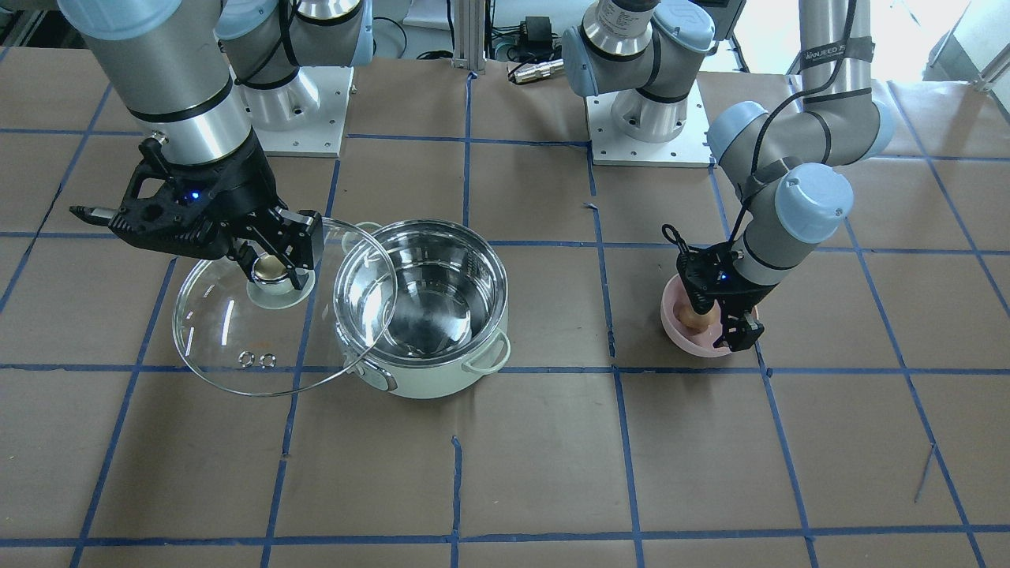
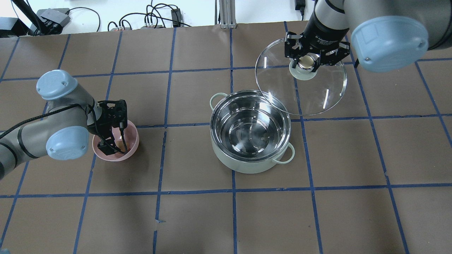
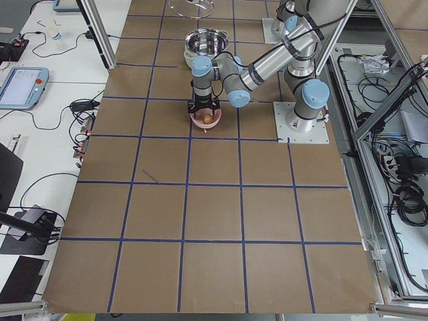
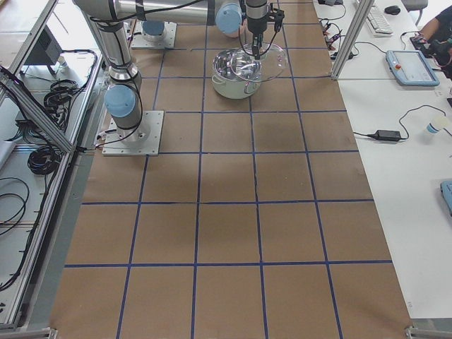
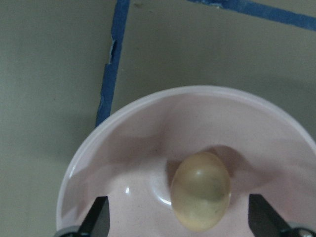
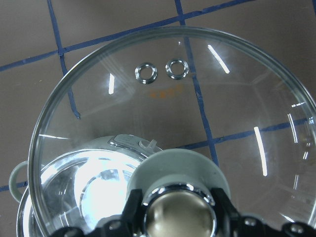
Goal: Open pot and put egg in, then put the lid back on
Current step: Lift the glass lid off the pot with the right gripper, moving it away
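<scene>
Table (image 1: pixel 536 473): brown paper covering, ruled into squares by blue tape lines (image 1: pixel 552 368). One white side bench (image 4: pixel 395 169), opposite the arms; it holds two handheld screen pendants (image 3: pixel 20 87), and also holds a keyboard (image 4: pixel 379 20) and a black power brick (image 4: pixel 387 134). Aluminium frame posts (image 3: pixel 97 37). Loose black cables (image 2: pixel 155 21) beyond the far edge. Bright white light (image 1: pixel 923 31) at one corner.

left gripper (image 2: pixel 113 144) points down, spread wide (2 fingers (image 5: pixel 98 219) well apart); right gripper (image 2: pixel 306 62) clamped on the lid (image 2: pixel 317 95).
</scene>
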Controlling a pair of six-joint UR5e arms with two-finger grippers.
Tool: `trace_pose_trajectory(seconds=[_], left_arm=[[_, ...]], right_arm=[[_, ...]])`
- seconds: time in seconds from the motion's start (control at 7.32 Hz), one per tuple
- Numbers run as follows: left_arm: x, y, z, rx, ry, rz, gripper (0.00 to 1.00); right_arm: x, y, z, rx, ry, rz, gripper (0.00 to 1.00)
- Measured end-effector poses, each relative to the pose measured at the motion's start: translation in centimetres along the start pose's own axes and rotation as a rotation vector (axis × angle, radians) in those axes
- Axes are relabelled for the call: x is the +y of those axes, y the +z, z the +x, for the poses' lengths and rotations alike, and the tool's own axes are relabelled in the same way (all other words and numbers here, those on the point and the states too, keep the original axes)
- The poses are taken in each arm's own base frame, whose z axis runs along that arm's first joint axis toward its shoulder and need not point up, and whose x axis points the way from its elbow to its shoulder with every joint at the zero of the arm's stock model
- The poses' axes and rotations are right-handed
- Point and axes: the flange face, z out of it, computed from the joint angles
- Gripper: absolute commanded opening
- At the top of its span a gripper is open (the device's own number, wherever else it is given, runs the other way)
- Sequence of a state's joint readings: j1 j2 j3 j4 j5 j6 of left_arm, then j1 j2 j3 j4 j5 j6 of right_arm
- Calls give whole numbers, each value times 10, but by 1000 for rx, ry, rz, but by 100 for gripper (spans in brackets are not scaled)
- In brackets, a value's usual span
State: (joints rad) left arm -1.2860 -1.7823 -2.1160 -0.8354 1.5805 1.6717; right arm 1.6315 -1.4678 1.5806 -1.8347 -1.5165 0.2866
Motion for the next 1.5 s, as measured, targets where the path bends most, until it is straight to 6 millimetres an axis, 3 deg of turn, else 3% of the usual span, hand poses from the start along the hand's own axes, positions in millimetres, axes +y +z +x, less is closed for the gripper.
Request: trace_pose_trajectory(seconds=[0.41, 1.09, 1.37, 1.5], left_arm=[[-2, 6, 4, 13, 22, 4, 91], [-1, 11, 4, 4, 22, -2, 61], [0, 13, 4, 2, 23, -7, 20], [0, 13, 4, 3, 23, -8, 16]], right_arm=[[-6, 0, 10, 14, -33, 5, 44], [-5, 2, 12, 18, -35, -5, 44], [-5, 2, 12, 20, -36, -5, 44], [-5, 2, 12, 20, -36, -5, 44]])
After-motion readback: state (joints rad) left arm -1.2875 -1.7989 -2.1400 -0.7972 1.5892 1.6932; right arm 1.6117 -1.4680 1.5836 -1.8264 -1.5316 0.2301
